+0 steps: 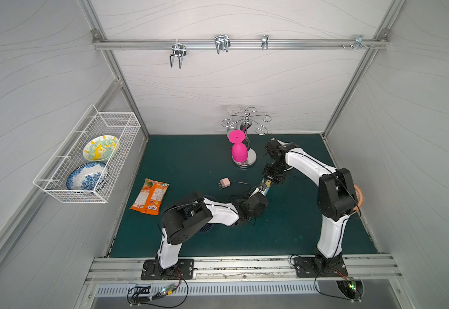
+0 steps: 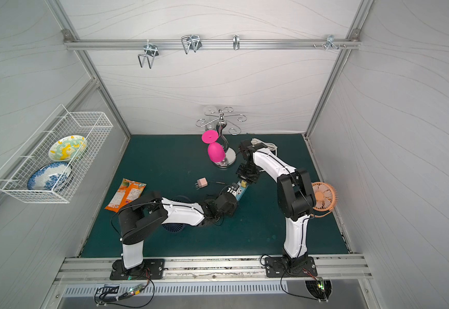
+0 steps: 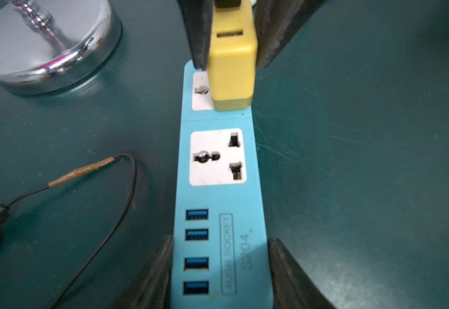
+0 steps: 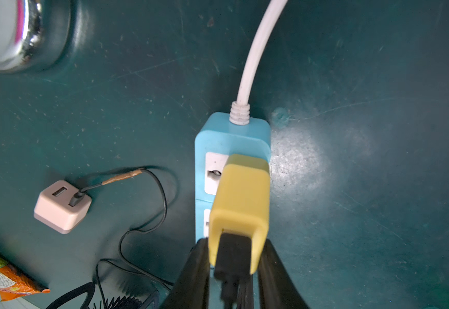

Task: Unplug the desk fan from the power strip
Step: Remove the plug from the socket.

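Light-blue power strip (image 3: 215, 198): white socket faces, four blue USB ports, thick white cord (image 4: 253, 53). Lies flat on green mat (image 3: 365, 174), mid-table. Left gripper (image 3: 220, 267) clamps its port end. Right gripper (image 4: 232, 273) pinches yellow adapter plug (image 4: 240, 203), seated in the cord-end socket. In both top views the grippers mostly cover the strip.

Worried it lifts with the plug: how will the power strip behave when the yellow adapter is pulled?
Probably rigid: the power strip is a moulded bar. Likely light, so it could lift with the yellow adapter, though the left gripper clamps its port end.
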`<state>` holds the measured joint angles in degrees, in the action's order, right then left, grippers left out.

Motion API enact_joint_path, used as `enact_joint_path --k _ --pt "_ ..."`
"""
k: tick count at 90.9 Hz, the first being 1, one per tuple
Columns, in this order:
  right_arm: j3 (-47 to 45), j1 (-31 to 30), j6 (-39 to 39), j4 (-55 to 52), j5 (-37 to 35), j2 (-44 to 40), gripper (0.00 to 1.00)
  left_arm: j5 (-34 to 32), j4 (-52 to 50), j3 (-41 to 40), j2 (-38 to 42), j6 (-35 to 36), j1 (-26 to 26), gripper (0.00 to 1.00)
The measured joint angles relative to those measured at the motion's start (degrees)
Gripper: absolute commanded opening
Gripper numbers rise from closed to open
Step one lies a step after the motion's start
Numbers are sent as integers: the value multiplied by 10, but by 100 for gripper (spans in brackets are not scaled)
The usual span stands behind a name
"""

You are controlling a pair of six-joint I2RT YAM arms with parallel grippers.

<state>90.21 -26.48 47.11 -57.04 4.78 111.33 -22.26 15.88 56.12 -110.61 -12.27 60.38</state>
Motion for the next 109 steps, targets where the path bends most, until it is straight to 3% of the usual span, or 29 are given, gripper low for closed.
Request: enact_joint_path --k 37,84,109 --pt "4 10 0 -3 6 2 0 0 0 0 0 1 0 0" --pt "32 -24 1 -17 -26 15 0 -8 -11 0 3 1 -1 0" --pt "-10 -2 1 5 -8 -7 0 -5 -9 0 3 1 -1 0"
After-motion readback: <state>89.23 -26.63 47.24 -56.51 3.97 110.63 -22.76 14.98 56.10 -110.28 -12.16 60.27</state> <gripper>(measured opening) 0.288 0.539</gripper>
